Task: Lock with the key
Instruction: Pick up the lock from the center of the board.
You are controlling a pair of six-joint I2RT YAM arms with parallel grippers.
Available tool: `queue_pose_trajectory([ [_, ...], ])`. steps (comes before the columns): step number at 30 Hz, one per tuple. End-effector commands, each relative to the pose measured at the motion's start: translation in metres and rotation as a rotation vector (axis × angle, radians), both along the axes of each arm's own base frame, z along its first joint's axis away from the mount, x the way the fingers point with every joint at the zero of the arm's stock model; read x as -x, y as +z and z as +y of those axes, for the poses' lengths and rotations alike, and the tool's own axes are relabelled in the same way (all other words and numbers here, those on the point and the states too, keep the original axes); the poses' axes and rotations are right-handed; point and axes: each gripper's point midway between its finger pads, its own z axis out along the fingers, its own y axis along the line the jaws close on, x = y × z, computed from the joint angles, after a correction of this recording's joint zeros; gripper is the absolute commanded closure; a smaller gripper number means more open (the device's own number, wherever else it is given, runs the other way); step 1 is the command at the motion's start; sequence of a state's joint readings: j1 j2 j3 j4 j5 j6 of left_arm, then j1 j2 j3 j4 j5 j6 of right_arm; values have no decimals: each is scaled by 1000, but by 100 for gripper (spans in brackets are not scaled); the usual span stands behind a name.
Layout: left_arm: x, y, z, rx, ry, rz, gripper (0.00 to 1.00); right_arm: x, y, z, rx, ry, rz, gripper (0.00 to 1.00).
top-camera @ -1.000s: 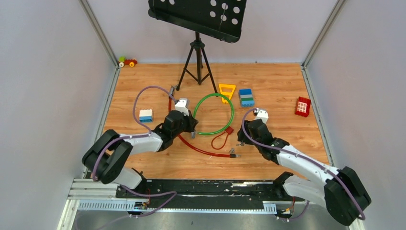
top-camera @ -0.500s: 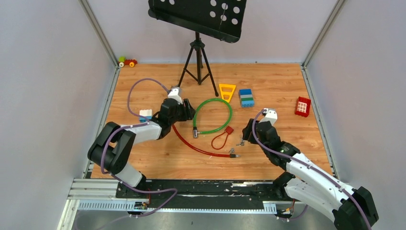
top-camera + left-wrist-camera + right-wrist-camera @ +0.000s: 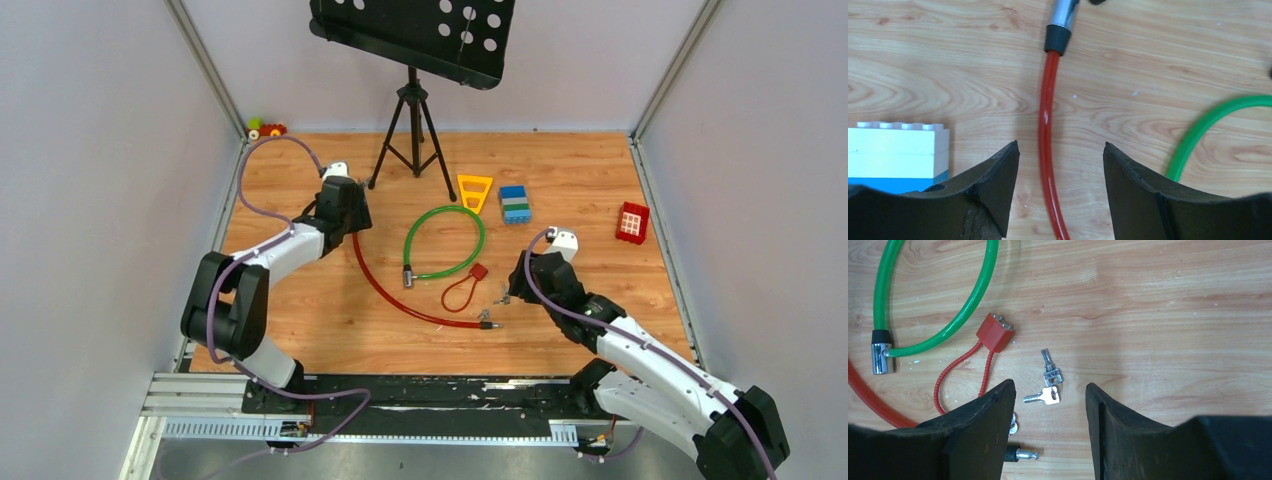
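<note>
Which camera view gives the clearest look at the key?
The right wrist view: the key lies flat just ahead of the open right pincer, touching a paler second key, with blades and heads distinct. The top external view shows only a tiny grey speck by that pincer. The left wrist view does not show it.

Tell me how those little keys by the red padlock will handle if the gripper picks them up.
The keys lie flat and thin on the wooden table, so they may slide rather than lift. Two seem joined at the heads; lifting one would likely leave the other dangling. Being small metal, probably stiff and light.
</note>
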State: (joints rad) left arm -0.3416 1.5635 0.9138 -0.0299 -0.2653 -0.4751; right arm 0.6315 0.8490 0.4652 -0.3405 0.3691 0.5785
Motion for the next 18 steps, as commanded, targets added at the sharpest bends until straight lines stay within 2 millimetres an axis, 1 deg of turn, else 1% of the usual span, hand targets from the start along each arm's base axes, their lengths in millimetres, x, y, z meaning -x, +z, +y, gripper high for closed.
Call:
queue_pose_trajectory([
  [1, -15, -8, 10, -70, -2, 36, 32, -8, 24, 0, -10, -8, -48, 46],
  [2, -16, -17, 10, -81, -4, 64, 32, -7, 25, 0, -9, -7, -51, 46],
  [5, -21, -27, 10, -106, -5, 98, 38, -6, 26, -1, -12, -5, -57, 46],
  [9, -26, -39, 9, -129, -12, 140, 41, -4, 28, -3, -12, -3, -60, 46],
  [13, -22, -51, 20, -176, 35, 207, 49, -3, 33, -6, -2, -4, -72, 46],
  [14, -19, -55, 22, -184, 44, 221, 51, -3, 34, -7, -1, -7, -77, 46],
  [16, -15, -59, 26, -199, 64, 241, 61, -2, 37, -9, 3, -6, -84, 46],
  [18, -11, -62, 29, -201, 77, 256, 76, -2, 41, -10, 7, -4, -91, 46],
])
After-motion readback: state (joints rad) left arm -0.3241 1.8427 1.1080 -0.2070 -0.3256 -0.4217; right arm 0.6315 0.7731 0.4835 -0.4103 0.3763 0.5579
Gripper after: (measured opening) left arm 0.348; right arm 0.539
